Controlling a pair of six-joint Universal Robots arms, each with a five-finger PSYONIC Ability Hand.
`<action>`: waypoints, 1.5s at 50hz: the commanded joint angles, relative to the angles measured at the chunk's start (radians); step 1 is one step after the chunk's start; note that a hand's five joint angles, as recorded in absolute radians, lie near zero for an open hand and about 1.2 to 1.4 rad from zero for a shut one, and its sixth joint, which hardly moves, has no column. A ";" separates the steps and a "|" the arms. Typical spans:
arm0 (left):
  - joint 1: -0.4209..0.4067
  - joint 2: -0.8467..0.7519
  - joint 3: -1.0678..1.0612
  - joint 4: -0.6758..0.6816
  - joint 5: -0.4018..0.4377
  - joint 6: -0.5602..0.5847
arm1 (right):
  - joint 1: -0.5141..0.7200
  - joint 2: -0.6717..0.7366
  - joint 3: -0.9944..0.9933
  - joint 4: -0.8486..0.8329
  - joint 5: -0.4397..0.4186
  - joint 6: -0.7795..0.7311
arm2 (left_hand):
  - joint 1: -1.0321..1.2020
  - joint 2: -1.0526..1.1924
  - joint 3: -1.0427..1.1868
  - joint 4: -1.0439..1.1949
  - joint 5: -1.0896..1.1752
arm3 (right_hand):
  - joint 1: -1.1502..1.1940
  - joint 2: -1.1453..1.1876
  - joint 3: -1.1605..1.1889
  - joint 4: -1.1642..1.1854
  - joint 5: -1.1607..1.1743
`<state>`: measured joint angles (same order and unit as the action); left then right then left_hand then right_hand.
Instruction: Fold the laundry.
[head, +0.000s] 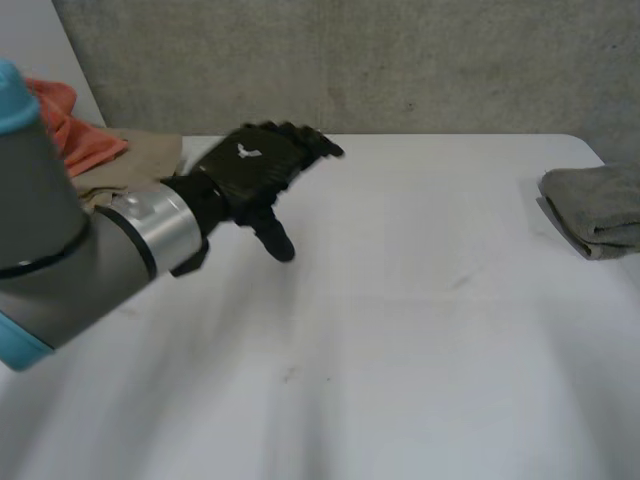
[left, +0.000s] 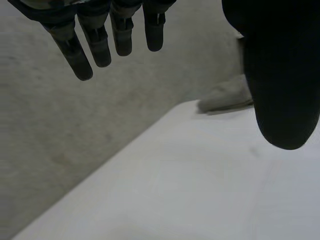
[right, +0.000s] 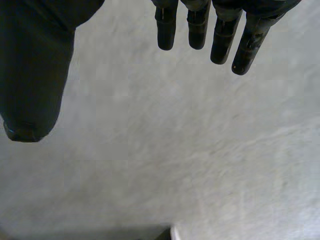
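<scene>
Left hand (head: 255, 170) and right hand (right: 35, 65) held nothing, fingers straight. The crumpled beige cloth (head: 140, 160) looked limp; a corner seemed the best hold.

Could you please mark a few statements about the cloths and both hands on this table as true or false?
1. The folded grey cloth lies near the white table's right edge. True.
2. The left hand grips that grey cloth. False: it is open above bare table, apart from the cloth.
3. The crumpled orange cloth lies mid-table. False: it sits at the far left corner, against a beige cloth.
4. The right hand's fingers are straight and hold nothing. True.
</scene>
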<state>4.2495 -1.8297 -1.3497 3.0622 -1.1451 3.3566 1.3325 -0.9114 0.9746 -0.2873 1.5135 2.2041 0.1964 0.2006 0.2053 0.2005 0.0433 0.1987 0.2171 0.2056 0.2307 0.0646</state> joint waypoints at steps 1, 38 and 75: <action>0.082 0.046 0.015 0.067 -0.102 0.000 | 0.189 -0.199 0.162 -0.004 -0.113 0.219 | -0.018 -0.022 -0.027 -0.022 -0.040 | -0.024 -0.043 -0.031 -0.056 -0.065; 0.529 -0.725 0.601 0.387 -0.318 0.805 | 0.562 -0.403 0.825 0.002 -0.291 0.388 | 1.200 1.196 1.191 1.196 1.178 | -0.024 -0.043 -0.031 -0.056 -0.065; -0.405 -0.241 -0.040 0.233 -0.447 0.086 | 0.369 -0.411 0.759 0.000 -0.214 0.434 | -0.003 -0.008 -0.012 -0.008 -0.025 | -0.024 -0.043 -0.031 -0.056 -0.065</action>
<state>3.8285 -2.0382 -1.4464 3.4678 -1.5678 3.4813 1.7481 -1.3230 1.7426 -0.2885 1.3024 2.6413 0.2991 0.3668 0.3729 0.3607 0.1856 0.1987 0.2171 0.2055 0.2307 0.0645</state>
